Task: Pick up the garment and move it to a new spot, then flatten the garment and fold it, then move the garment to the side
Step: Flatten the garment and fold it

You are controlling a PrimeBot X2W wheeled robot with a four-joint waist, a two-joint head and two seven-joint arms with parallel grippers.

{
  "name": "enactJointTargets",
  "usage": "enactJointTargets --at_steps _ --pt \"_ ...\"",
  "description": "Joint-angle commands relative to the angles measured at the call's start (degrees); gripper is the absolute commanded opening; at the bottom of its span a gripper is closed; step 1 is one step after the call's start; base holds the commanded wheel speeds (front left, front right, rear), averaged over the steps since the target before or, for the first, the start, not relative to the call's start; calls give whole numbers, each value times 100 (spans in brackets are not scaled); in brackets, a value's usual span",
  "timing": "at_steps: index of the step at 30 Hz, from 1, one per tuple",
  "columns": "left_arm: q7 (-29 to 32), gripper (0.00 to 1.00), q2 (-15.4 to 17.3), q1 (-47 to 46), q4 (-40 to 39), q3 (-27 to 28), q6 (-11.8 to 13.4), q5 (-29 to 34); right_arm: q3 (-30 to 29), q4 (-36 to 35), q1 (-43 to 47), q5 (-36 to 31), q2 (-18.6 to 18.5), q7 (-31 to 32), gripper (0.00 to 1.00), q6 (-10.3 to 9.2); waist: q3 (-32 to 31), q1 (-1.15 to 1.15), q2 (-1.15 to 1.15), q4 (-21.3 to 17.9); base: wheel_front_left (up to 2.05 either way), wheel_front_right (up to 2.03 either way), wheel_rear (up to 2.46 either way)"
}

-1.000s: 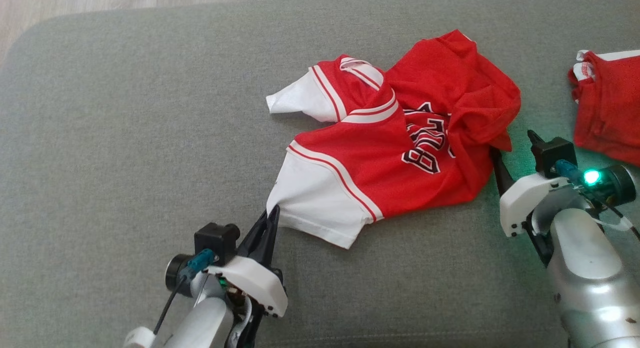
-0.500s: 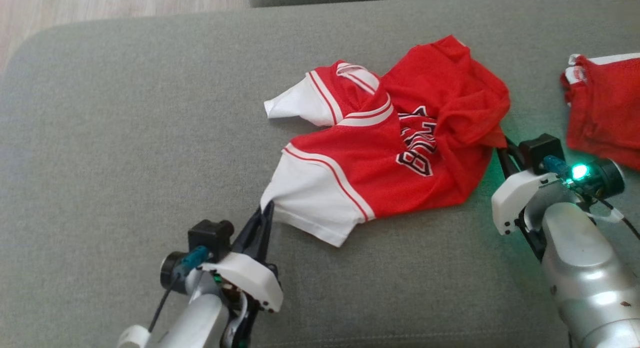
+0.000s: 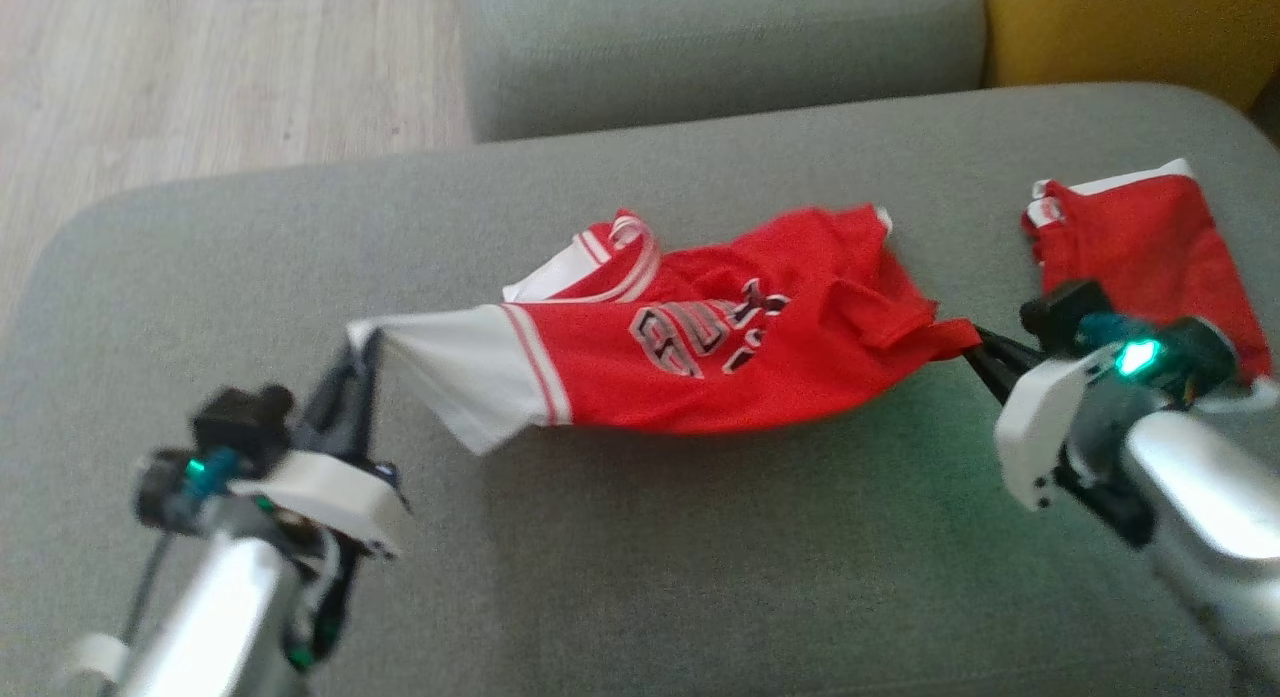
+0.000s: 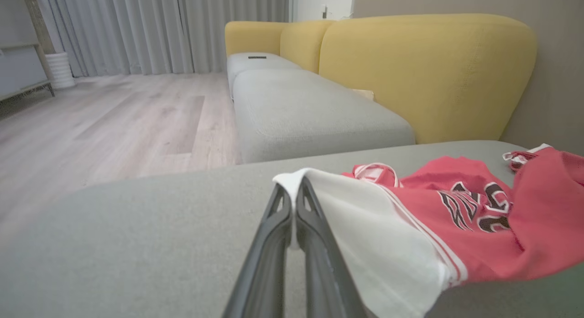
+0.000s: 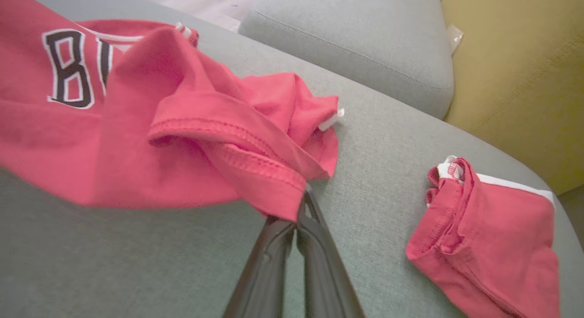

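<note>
"Where's the garment (image 3: 700, 362)?"
"Mid-frame, stretched left to right over the sofa cushion (image 3: 640, 557), its long axis running between the arms."
"Grippers?"
"Left gripper (image 3: 362, 355) pinches its white end; right gripper (image 3: 975, 343) pinches its red end."

I read the garment (image 3: 700, 367) as soft, matt cloth, its hem ridged with raised stitching. The sofa seat (image 3: 700, 587) under it is woven fabric, matt and slightly coarse, and the backrest (image 4: 433, 67) is cloth of a similar grain. My left gripper (image 4: 294, 192) and right gripper (image 5: 305, 195) have dark, matt plastic fingers. The right forearm (image 3: 1200, 477) looks like glossy metal. The floor (image 4: 114, 117) is pale wood with a faint sheen.
</note>
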Motion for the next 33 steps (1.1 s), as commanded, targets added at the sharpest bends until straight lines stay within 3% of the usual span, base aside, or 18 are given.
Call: enactJointTargets --at_steps 1,3,6,11,13,20,26,33 --pt "51 0 350 -546 -299 359 15 54 245 -770 -146 625 -600 312 0 24 -145 1 0 -59 0 0 0" --pt "158 0 570 -732 -419 435 -9 99 368 -1498 -239 1291 -1102 654 0 24 -210 1 0 -76 0 0 0" --pt "316 0 843 -1034 -589 533 -54 149 274 -2298 -431 2082 -1563 951 0 24 -301 1 0 -111 0 0 0" --pt "502 0 1093 -1457 -798 630 -96 201 -22 -2765 -812 2418 -1701 957 0 24 -388 1 0 -160 0 0 0" --pt "550 0 1172 -1688 -877 681 -110 212 -237 -2779 -996 2495 -1568 853 0 24 -422 1 0 -170 0 0 0" --pt "653 0 1215 -2384 -881 783 -168 135 -1055 -2572 -1387 3586 -517 843 0 24 -544 1 0 -146 0 0 0" --pt "703 0 1169 -2676 -744 648 -263 157 -1634 -2117 -1750 3852 228 600 0 24 -586 1 0 -34 0 0 0" --pt "788 0 1151 -2603 -621 551 -349 59 -1997 -1657 -1705 3883 693 652 0 24 -519 1 0 163 0 0 0"
